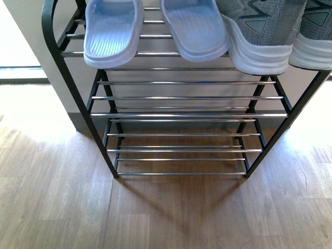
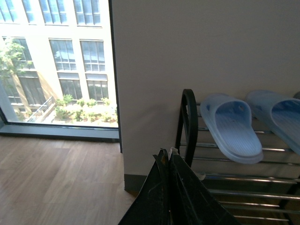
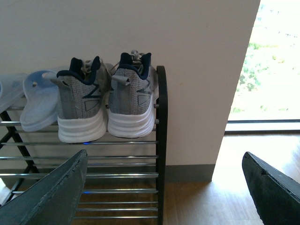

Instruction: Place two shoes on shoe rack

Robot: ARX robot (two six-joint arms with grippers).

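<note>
Fingers (image 2: 168,161) of the left gripper are pressed together, with nothing between them. They sit low down by the left end of the shoe rack (image 2: 188,122), near its black arched side. The right gripper's fingers (image 3: 61,187) are wide apart and hold nothing. They hang in front of the right end of the rack.

Both pairs of shoes are on the top shelf of the rack. The two pale blue slides (image 1: 150,28) lie side by side on the left part of the shelf. They lie flat on the shiny rods, and their front ends poke out past the front rod. The two grey sneakers (image 3: 105,105) stand side by side on the right part of the shelf, just beside the slides. Their heels face out, and their white soles rest on the rods. The right sneaker is right next to the black side bar of the rack.

The shelves below the top one have only bare shiny rods.

The rack stands on a wooden floor (image 1: 166,212), close to a pale wall (image 3: 140,33). A big window (image 2: 56,61) is off to the left of the rack, and buildings and green trees show through it.
</note>
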